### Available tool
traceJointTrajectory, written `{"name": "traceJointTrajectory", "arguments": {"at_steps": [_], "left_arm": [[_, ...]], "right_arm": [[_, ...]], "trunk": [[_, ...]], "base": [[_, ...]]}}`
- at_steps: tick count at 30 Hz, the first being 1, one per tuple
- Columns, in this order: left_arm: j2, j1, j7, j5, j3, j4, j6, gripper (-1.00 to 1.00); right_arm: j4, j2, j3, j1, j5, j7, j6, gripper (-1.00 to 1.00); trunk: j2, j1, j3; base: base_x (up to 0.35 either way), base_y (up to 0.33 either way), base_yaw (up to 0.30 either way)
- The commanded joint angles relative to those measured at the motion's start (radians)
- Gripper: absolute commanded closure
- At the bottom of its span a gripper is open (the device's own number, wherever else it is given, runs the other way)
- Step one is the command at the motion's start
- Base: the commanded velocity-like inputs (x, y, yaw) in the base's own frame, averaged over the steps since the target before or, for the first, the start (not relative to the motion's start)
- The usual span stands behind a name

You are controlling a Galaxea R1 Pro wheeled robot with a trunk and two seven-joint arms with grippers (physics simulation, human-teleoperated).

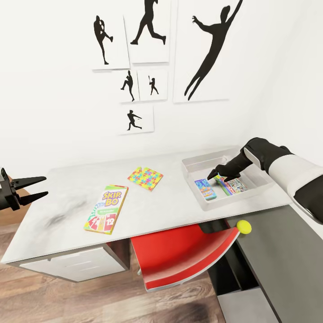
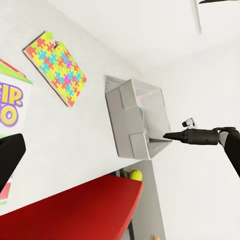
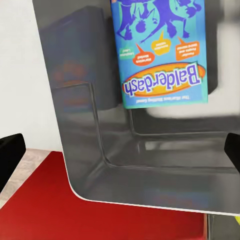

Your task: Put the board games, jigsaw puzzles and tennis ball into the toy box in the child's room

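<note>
Seating nearest the robot is a red moulded chair (image 1: 179, 260) tucked under the long pale grey-white table (image 1: 170, 202), with the small yellow-green tennis ball (image 1: 244, 227) resting at the chair's right edge beside the dark grey cabinet section (image 1: 278, 251), off the desktop. On the desktop lie the red-orange-green "SKIP-BO" card box (image 1: 106, 209) and, farther back, one thin jigsaw-patterned flat (image 1: 145, 178). The left gripper (image 1: 31, 188) hovers at the table's left end, fingers apart and empty. The right gripper (image 1: 220, 175) hangs over the shallow light grey toy box (image 1: 197, 162), fingers spread wide, empty. Inside lie the small blue "Balderdash" box (image 1: 205, 189) and a colourful green-edged box (image 1: 231, 185). Risk: the ball is likely to roll to the floor if the chair is bumped.
</note>
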Motion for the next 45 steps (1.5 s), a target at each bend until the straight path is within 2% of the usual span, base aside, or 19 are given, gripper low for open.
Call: {"name": "traceJointTrajectory", "arguments": {"at_steps": [1, 9, 15, 20, 24, 27, 45], "left_arm": [[0.0, -0.001, -0.01, -0.01, 0.0, 0.001, 0.003, -1.0], [0.0, -0.001, -0.01, -0.011, 0.0, 0.002, 0.003, -1.0], [-0.001, -0.001, -0.009, -0.011, 0.0, 0.002, 0.003, -1.0], [-0.004, -0.002, -0.006, -0.016, 0.001, 0.002, 0.002, -1.0], [-0.004, -0.002, -0.003, -0.018, 0.0, 0.002, 0.002, -1.0], [-0.004, -0.002, -0.003, -0.018, -0.001, 0.002, 0.003, -1.0], [-0.004, -0.002, -0.004, -0.02, -0.001, 0.005, 0.003, -1.0]], "right_arm": [[-0.001, -0.001, 0.007, -0.001, 0.0, 0.007, 0.002, -1.0], [-0.004, -0.002, -0.001, -0.014, -0.01, 0.012, 0.002, -1.0], [-0.011, -0.003, -0.024, -0.109, -0.02, 0.064, 0.002, -1.0], [-0.006, -0.001, -0.123, -0.172, -0.032, 0.089, 0.002, -1.0], [-0.003, -0.002, -0.179, -0.191, -0.034, 0.092, 0.002, -1.0], [-0.002, -0.002, -0.194, -0.194, -0.035, 0.093, 0.002, -1.0], [-0.001, 0.003, -0.208, -0.187, -0.047, 0.091, 0.002, -1.0]], "trunk": [[-0.002, 0.001, -0.002], [-0.002, 0.001, -0.002], [-0.002, 0.001, -0.002], [-0.002, 0.001, -0.002], [-0.002, 0.001, -0.002], [-0.002, 0.001, -0.002], [-0.002, 0.001, -0.002]], "base": [[0.0, 0.0, 0.0], [0.0, 0.0, 0.0], [0.0, 0.0, 0.0], [0.0, 0.0, 0.0], [0.0, 0.0, 0.0], [0.0, 0.0, 0.0], [0.0, 0.007, 0.0]]}}
